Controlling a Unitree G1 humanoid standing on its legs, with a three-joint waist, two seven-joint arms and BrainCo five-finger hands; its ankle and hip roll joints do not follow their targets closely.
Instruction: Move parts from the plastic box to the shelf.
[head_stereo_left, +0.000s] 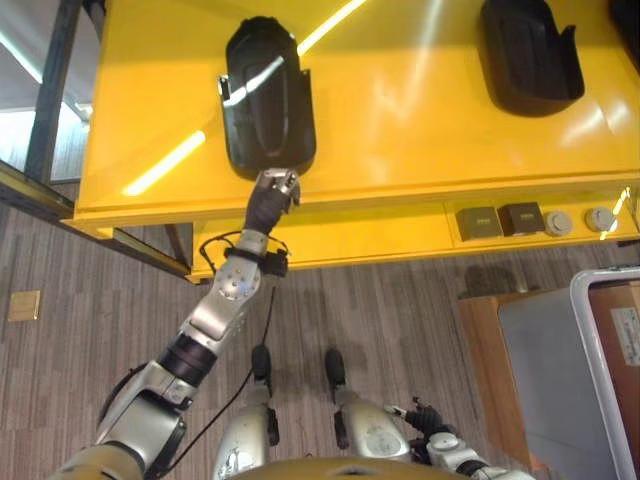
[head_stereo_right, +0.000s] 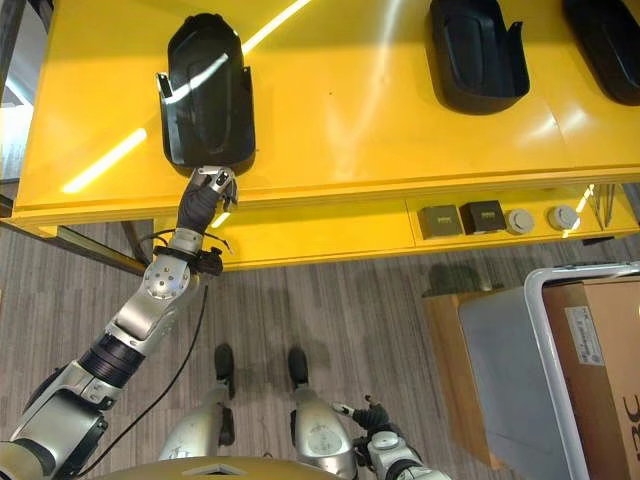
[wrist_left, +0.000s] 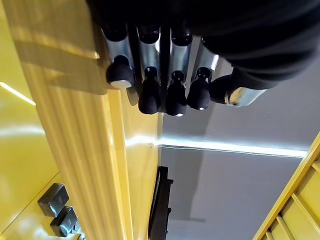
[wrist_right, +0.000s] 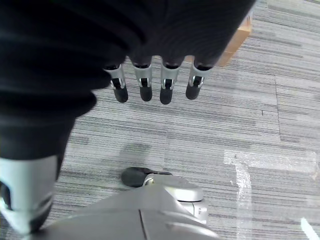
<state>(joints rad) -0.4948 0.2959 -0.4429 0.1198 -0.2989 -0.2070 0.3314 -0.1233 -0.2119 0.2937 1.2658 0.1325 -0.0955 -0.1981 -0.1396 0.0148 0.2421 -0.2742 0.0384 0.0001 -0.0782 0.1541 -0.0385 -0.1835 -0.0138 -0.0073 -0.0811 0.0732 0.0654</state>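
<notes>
The glossy yellow shelf (head_stereo_right: 350, 130) carries three black parts (head_stereo_right: 208, 92), well apart.

An indoor workspace was indicated. A glossy yellow metal shelf (head_stereo_left: 400, 130) carried black moulded plastic parts (head_stereo_left: 268, 95), with small dark boxes (head_stereo_left: 500, 220) and round fittings (head_stereo_left: 558, 222) kept on a lower ledge. Grey striped carpet flooring (head_stereo_left: 90, 370) was laid beneath, and a grey plastic box (head_stereo_right: 510, 370) was seen at the right.
</notes>
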